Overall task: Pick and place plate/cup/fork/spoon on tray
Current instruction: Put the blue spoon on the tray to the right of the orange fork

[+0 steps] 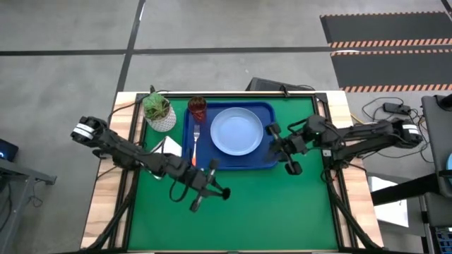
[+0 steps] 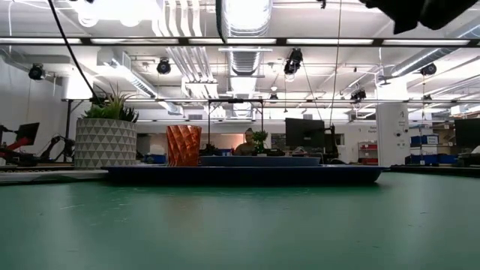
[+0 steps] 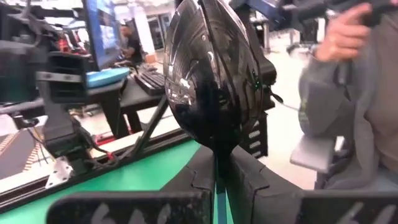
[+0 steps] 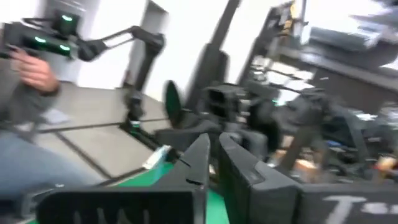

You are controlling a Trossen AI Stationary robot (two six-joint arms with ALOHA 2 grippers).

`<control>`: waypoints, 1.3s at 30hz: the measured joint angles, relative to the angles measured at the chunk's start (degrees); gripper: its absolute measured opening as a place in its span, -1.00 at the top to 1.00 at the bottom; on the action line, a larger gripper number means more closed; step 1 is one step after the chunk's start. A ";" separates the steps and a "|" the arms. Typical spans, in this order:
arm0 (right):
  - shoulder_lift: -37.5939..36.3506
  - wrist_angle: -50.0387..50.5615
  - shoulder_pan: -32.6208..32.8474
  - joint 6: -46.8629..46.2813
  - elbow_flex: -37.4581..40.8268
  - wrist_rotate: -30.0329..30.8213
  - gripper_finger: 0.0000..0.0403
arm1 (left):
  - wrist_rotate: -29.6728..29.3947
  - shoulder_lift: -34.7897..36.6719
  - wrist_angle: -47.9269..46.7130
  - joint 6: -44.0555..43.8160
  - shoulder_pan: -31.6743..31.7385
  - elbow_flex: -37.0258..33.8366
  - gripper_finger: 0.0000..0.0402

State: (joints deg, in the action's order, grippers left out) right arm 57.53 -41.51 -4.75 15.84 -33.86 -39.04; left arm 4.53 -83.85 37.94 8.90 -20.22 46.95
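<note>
The blue tray (image 1: 270, 164) lies on the green mat. On it are the light-blue plate (image 1: 235, 131), the dark-red cup (image 1: 198, 108) and the orange-handled fork (image 1: 195, 143). My left gripper (image 1: 222, 191) hovers over the mat just near of the tray, pointing level, shut on the spoon (image 3: 211, 74). The spoon's dark shiny bowl stands out past the fingertips. My right gripper (image 1: 271, 150) hangs at the tray's right rim, its fingers (image 4: 200, 163) close together with nothing between them. The low view shows the tray (image 2: 247, 174), the cup (image 2: 184, 146) and the plate (image 2: 259, 160). My left gripper pinches the spoon's light-blue handle (image 3: 216, 200) between its two fingers (image 3: 249, 180), just behind the bowl. The spoon lies along the level fingers with its bowl ahead of the tips. It is lifted clear of the mat.
A white pot with a green plant (image 1: 159, 113) stands on the mat at the tray's far left corner. Bare green mat (image 1: 233, 226) stretches near of the tray. A person's hand and sleeve (image 3: 348, 93) show beyond the table's edge.
</note>
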 joint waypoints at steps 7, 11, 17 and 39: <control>10.76 -0.83 1.73 0.44 -6.62 -3.07 0.48 | 0.13 0.00 12.35 -2.55 1.67 -4.89 0.99; 17.29 -6.17 2.19 -1.73 -10.79 -3.09 0.26 | 0.49 -0.06 12.18 -2.60 1.79 -7.12 0.99; 28.78 -11.46 3.26 -8.26 -17.13 -3.14 0.11 | 0.36 -0.07 15.04 -2.55 1.91 -10.73 0.99; 48.68 -11.50 5.26 -10.84 -40.15 -20.85 0.37 | -3.56 -0.02 17.76 -2.67 2.29 -12.93 0.94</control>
State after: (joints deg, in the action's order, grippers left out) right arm 106.21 -53.01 0.50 5.00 -74.01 -59.88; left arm 0.96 -83.88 55.70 6.23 -17.94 34.02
